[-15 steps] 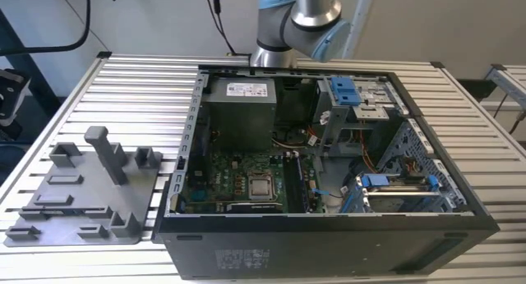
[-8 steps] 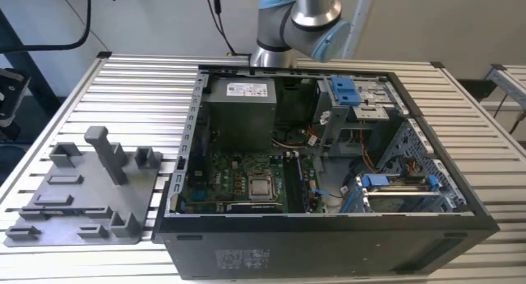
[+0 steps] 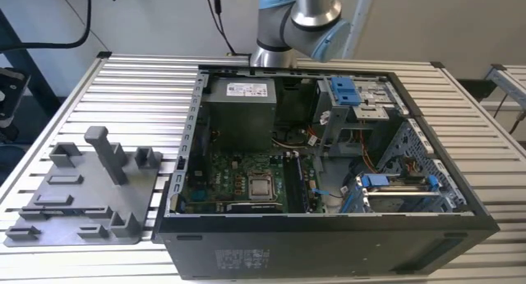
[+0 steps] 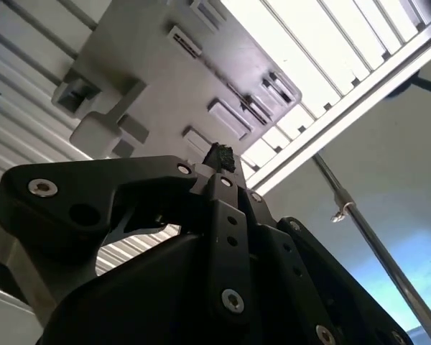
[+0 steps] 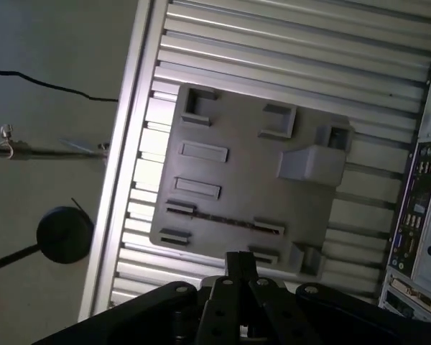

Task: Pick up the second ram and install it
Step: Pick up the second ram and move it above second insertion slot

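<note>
Second ram (image 5: pixel 223 218) is standing on edge in the grey holder tray (image 5: pixel 244 180) — not yet picked up. The gripper (image 5: pixel 238 260), pinched closed on nothing, is hovering well above it. The pickup approach is seemingly underway — grasping is calling for parted jaws aligned along that thin edge.

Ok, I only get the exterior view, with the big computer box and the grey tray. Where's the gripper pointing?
Observer: In the first wrist view the gripper hangs high over the grey tray, pointing at its edge.
Operator: Is the ram stick in there?
Observer: A thin dark strip, likely the second ram, stands on edge between the tray's slots, apart from the gripper.
Operator: Anything past the table?
Observer: A round black thing sits beyond the slatted table.
</note>
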Controlling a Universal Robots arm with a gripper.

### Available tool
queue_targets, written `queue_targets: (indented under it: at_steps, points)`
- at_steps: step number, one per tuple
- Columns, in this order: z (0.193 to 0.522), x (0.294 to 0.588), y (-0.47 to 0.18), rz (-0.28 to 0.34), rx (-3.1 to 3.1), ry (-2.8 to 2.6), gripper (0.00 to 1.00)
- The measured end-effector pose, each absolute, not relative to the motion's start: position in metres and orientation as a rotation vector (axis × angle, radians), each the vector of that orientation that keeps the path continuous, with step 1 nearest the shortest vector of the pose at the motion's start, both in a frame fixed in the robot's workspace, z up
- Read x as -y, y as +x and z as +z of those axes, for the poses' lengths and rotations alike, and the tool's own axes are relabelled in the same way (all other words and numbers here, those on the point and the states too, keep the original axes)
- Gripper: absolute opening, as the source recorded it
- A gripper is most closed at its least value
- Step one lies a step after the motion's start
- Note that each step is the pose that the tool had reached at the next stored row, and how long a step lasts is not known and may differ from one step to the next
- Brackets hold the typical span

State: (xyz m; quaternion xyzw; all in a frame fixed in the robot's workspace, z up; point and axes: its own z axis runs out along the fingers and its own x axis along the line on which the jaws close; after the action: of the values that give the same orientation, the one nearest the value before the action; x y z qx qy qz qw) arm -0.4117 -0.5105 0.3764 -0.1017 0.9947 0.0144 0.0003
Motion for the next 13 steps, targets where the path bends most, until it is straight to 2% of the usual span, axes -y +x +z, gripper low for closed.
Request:
queue_targets:
  at_steps: [13]
  points:
    - [0.3764, 0.5104, -0.4117, 0.011, -3.101, -0.531, 0.11]
